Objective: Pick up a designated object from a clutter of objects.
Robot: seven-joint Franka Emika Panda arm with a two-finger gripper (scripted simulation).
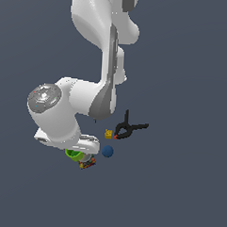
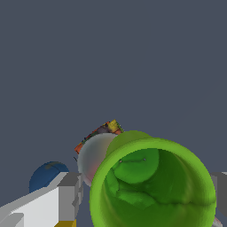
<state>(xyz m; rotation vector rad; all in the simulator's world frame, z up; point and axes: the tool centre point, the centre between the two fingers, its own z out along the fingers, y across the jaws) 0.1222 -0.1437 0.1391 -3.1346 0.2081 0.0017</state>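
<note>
One lime-green cup (image 2: 150,186), one blue ball (image 1: 107,151), one black clamp (image 1: 129,127), one labelled can (image 1: 87,164) and one tiny yellow piece (image 1: 108,133) are counted.

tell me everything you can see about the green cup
The green cup is bright lime, plastic-looking, with a thick round rim and an open mouth facing the wrist camera; its inside looks lumpy and seems empty. It sits between the pincer fingers, one on each side, though contact is hard to confirm. Behind it lies the labelled can, apparently touching or nearly so. In the exterior view only a sliver of the cup shows beneath the arm.
</note>
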